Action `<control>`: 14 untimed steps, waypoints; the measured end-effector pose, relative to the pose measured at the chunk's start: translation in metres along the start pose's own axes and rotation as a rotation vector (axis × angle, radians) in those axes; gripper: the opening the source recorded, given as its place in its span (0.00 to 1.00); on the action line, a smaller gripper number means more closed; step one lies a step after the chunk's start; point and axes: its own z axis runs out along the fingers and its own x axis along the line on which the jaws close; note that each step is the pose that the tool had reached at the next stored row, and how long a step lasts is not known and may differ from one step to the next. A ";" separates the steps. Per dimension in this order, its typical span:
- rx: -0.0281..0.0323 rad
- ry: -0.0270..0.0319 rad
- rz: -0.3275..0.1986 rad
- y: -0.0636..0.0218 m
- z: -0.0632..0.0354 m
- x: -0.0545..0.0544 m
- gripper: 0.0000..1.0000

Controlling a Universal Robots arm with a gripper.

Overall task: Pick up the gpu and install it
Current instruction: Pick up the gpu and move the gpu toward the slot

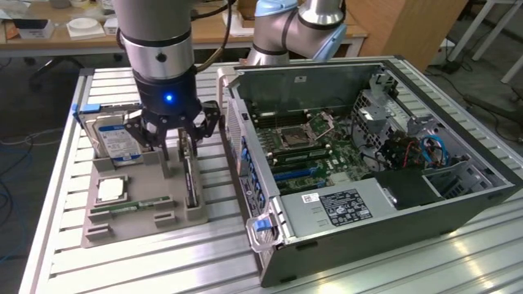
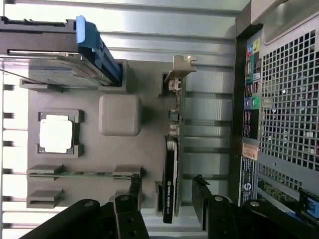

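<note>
Gripper, fingers wide, straddles gpu standing edgewise in tray; computer case at tray's 3 o'clock, exterior view. Card likely light, rigid, fragile; pinch flat faces mid-length.

gpu on edge in tray, end effector spread astride it

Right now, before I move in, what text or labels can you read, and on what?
Nothing reads clearly enough to quote.
gpu edge: white lettering, too blurred.
hard drive label: print too small.
power supply black label and white sticker: too small.
computer case rear stickers: blurred.
</note>
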 end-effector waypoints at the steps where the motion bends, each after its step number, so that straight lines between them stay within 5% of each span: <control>1: 0.0001 0.0001 0.000 -0.0004 0.0017 0.000 0.53; 14: -0.0005 0.0012 0.000 -0.0037 0.0253 -0.004 0.53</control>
